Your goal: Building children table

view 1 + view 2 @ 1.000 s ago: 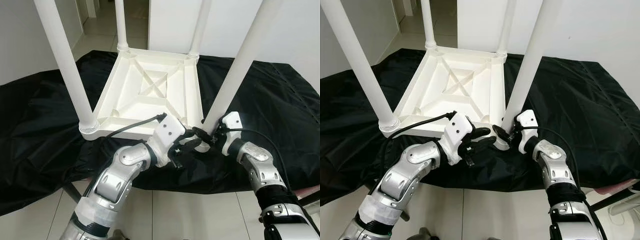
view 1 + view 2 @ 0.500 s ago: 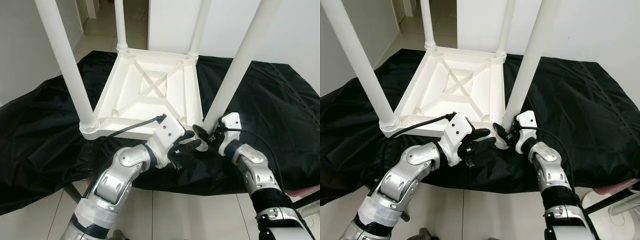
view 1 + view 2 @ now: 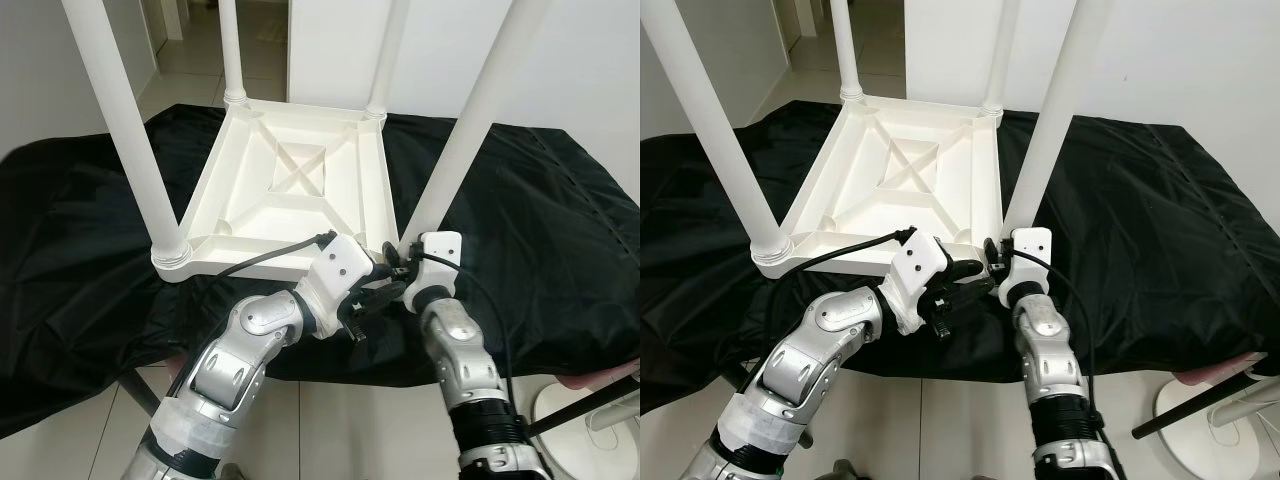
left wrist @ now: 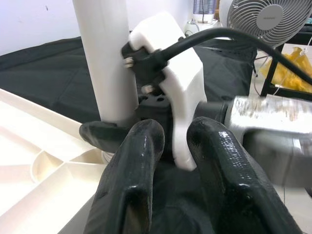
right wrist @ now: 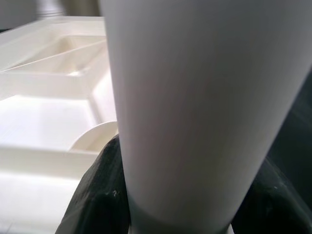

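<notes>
The fingers (image 5: 105,195) of the right gripper (image 3: 400,262) are clamped around the foot of the near right leg (image 3: 462,140), one black finger on each side of the white tube, as the right wrist view shows from close up. The left gripper (image 3: 372,292) sits just beside it, nearer the robot, its two fingers (image 4: 131,180) drawn close together with a narrow gap between them and nothing in that gap; they point at the right gripper's white housing and at the leg's base. A black cable runs from the left wrist across the near rim of the table (image 3: 290,185). The table lies upside down on a black cloth (image 3: 80,250) that covers the bench, its ribbed underside facing up with a cross brace in the middle. Four white legs stand up from its corners: the near left leg (image 3: 125,140) rises from a ringed socket at the near left corner, well apart from both grippers, and the two far legs (image 3: 232,50) stand at the back corners. Beyond the cloth lie a tiled floor (image 3: 190,75) and a white wall (image 3: 600,70). In the left wrist view a fan (image 4: 265,19) stands behind the bench.
</notes>
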You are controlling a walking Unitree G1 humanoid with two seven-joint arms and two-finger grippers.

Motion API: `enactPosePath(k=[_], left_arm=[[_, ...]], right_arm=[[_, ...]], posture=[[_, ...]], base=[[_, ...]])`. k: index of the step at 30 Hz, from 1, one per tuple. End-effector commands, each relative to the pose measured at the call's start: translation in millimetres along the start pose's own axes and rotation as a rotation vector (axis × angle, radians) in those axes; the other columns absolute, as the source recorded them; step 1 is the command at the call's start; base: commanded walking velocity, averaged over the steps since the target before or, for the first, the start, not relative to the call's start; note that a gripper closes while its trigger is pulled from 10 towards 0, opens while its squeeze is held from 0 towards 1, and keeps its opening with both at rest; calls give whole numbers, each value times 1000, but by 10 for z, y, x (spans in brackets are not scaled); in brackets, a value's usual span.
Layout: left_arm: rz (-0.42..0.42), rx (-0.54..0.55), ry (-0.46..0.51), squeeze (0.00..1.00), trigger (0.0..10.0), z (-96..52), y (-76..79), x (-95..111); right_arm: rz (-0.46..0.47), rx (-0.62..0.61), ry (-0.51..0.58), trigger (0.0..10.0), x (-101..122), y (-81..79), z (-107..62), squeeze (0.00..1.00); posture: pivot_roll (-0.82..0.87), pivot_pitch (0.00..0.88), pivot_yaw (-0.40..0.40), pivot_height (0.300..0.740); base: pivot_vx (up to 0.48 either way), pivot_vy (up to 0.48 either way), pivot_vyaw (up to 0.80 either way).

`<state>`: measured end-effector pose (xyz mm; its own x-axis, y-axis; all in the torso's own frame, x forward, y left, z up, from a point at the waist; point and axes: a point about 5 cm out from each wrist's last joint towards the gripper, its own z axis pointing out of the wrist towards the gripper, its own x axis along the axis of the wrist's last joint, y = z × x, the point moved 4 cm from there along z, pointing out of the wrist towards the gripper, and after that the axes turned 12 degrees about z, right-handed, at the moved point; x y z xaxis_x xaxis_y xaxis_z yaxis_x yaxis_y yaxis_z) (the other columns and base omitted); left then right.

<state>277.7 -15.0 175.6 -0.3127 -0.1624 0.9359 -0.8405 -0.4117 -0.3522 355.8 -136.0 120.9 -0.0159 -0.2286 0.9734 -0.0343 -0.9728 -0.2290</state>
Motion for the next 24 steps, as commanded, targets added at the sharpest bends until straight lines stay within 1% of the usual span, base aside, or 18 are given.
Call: enactPosePath(k=[1,2,3,5,7,8,9,10,12,15,19,21,23,24], left_arm=[[12,36,-11,0,10000,18,-25,-3],[12,36,-10,0,10000,22,-25,-1],[12,37,-9,0,10000,24,-25,2],[12,37,-9,0,10000,24,-25,2],[10,38,-8,0,10000,26,-21,0],[10,38,-8,0,10000,26,-21,0],[10,37,-9,0,10000,28,-17,-2],[10,37,-9,0,10000,28,-16,-2],[9,38,-8,0,10000,30,-13,-1],[6,43,-7,0,10000,29,-14,2],[5,47,-8,0,10000,26,-18,-2],[2,53,-10,0,10000,21,-19,-8],[2,53,-10,0,10000,21,-19,-8],[1,55,-11,0,10000,21,-22,-10]], right_arm=[[-19,-78,-71,10000,-188,105,-57,0],[-13,-89,-65,10000,-188,60,-68,0],[-8,-69,-58,10000,-173,0,-76,0],[-8,-69,-58,10000,-173,0,-76,0],[24,-5,-59,10000,-152,-80,-70,0],[24,-5,-59,10000,-152,-80,-70,0],[29,16,-56,10000,-128,-111,-68,122],[53,45,-51,10000,-103,-154,-62,1000],[71,79,-40,10000,-63,-206,-65,1000],[71,112,-25,10000,-28,-233,-90,1000],[67,125,-20,10000,-19,-226,-108,1000],[49,190,-15,10000,0,-149,-160,1000],[49,190,-15,10000,0,-149,-160,1000],[25,220,-17,10000,8,-77,-163,1000]], posture=[[-3,0,-25,740],[-3,0,-25,740],[-2,0,-28,740],[-2,0,-28,740],[-4,0,-29,740],[-4,0,-29,740],[-3,0,-31,740],[-3,0,-31,740],[1,0,-37,740],[3,0,-41,740],[3,0,-42,740],[2,0,-46,740],[2,0,-46,740],[0,0,-46,740]], base=[[0,0,0],[0,0,0],[0,0,0],[0,0,0],[0,0,0],[0,0,0],[0,0,0],[0,0,0],[0,0,0],[0,0,0],[0,0,0],[0,0,0],[0,0,0],[0,0,0]])
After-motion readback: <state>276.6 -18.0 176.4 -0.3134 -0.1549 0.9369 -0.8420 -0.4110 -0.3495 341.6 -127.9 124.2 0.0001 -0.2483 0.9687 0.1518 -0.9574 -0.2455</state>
